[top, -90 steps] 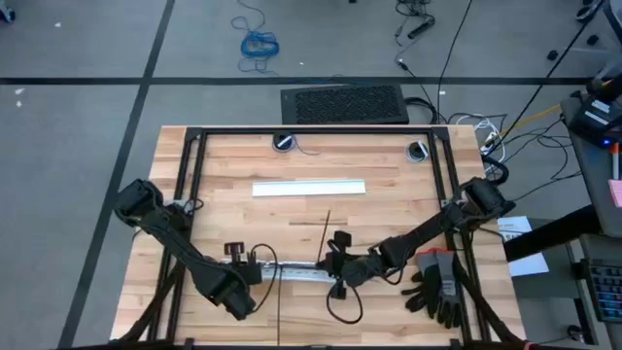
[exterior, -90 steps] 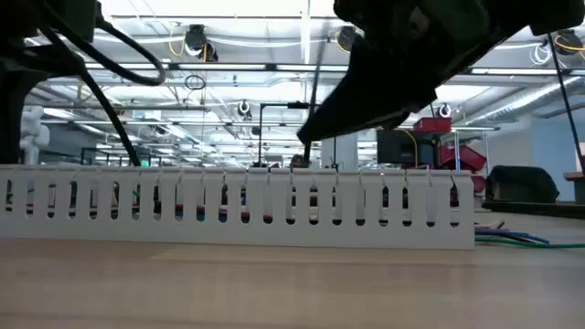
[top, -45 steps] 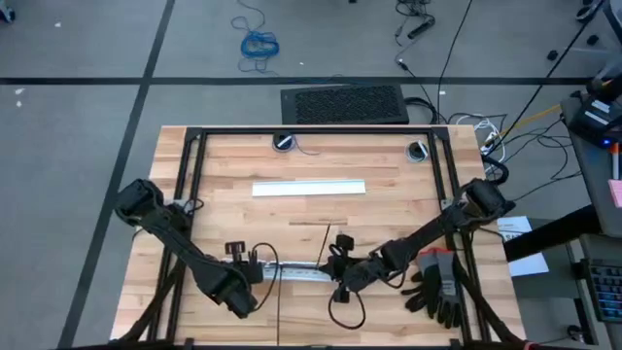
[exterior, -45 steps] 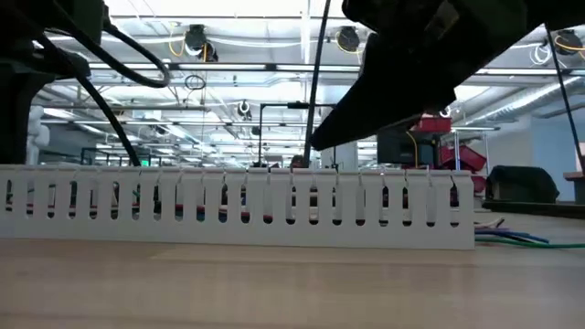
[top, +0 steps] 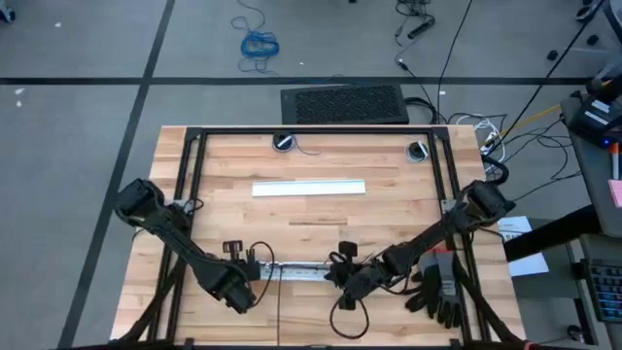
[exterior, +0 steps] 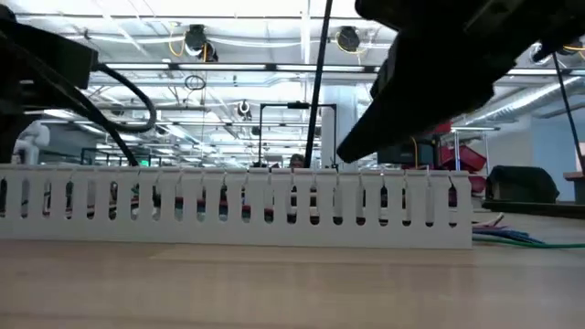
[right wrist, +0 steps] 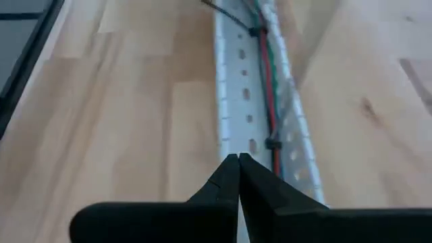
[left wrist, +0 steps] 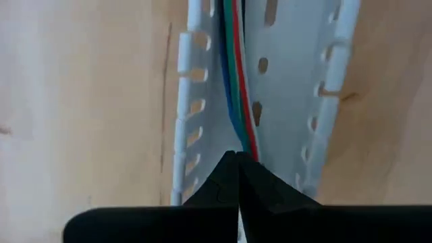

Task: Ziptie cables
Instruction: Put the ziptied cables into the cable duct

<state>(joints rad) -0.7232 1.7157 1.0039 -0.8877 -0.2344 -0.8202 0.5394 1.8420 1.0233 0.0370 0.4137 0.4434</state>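
Observation:
The cables [left wrist: 236, 67], thin blue, green and red wires, lie along the inside of a white slotted channel [top: 296, 274] near the table's front edge; their end [exterior: 512, 239] sticks out of it. Dark zipties [right wrist: 272, 143] band them, and one thin dark ziptie tail [exterior: 318, 91] stands upright from the channel. My left gripper [left wrist: 236, 156] is shut at the channel's left end, where the wires run in. My right gripper [right wrist: 238, 158] is shut above the channel's right end, beside the upright tail and apart from it. My left gripper is shut where the coloured wires [left wrist: 246, 143] run in between its fingertips, inside the channel. The fingers lie along the wires and hide the place of contact. The wires lie straight on the channel's floor.
A plain white strip [top: 309, 188] lies across the middle of the table. Dark gloves [top: 437, 287] lie at the near right. A black frame [top: 311, 133] runs around the tabletop. Bare wood shows between the two white pieces.
My right gripper has drawn back toward the table's near edge and a little to the right, away from the ziptie tail, which stays standing upright from the channel.

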